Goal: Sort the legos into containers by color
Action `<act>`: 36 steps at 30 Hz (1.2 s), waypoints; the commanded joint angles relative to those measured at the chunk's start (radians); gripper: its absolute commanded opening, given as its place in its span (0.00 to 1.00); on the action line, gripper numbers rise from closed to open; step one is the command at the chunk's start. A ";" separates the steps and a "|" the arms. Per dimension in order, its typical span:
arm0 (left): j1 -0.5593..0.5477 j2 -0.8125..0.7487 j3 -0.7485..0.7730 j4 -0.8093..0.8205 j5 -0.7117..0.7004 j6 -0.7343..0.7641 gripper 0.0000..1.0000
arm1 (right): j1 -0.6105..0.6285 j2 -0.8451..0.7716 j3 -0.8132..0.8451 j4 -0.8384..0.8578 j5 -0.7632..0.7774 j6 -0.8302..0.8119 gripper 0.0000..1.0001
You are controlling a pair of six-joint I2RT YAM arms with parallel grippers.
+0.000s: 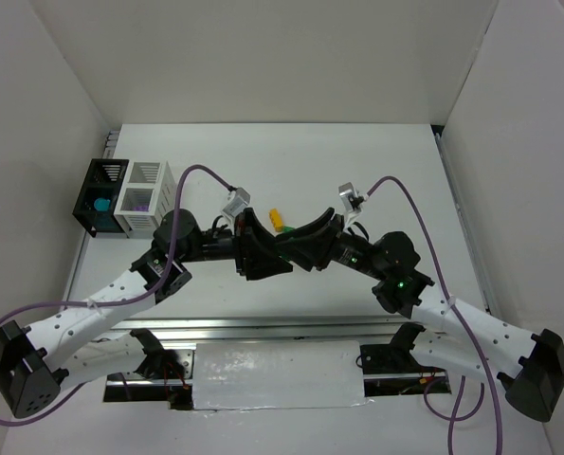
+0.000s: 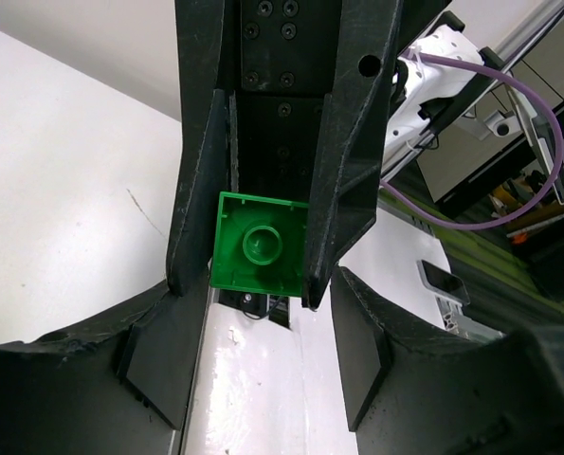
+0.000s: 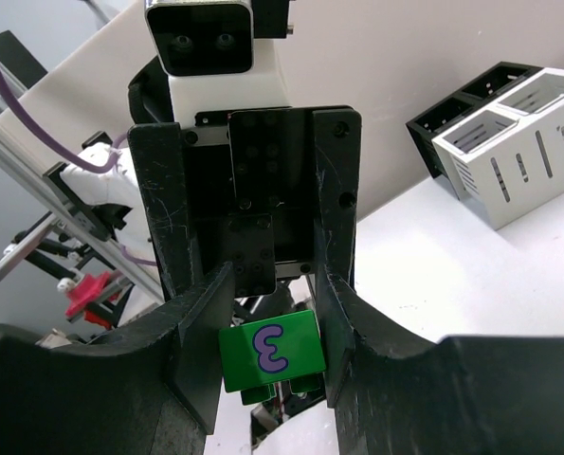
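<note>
My two grippers meet above the table's middle. My right gripper (image 1: pixel 297 248) (image 3: pixel 272 289) is shut on a green brick (image 3: pixel 270 349) with a purple "3" on it. The same brick shows in the left wrist view (image 2: pixel 261 242), clamped between the right gripper's fingers (image 2: pixel 198 190). My left gripper (image 1: pixel 278 252) (image 2: pixel 258 299) is open, its fingertips on either side just short of the brick and not touching it. A yellow brick (image 1: pixel 277 219) lies on the table behind the grippers. The black bin (image 1: pixel 100 180) holds a teal brick (image 1: pixel 101 202). The adjoining white bin (image 1: pixel 141 216) holds a purple brick (image 1: pixel 141 202).
The bins stand at the table's far left and also show in the right wrist view, the black bin (image 3: pixel 431 142) behind the white bin (image 3: pixel 509 185). A small green piece (image 1: pixel 285 230) lies beside the yellow brick. White walls enclose the table.
</note>
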 commanded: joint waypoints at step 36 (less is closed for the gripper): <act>0.000 -0.050 0.001 0.085 -0.113 0.008 0.00 | 0.045 0.044 -0.009 0.098 0.066 0.061 0.93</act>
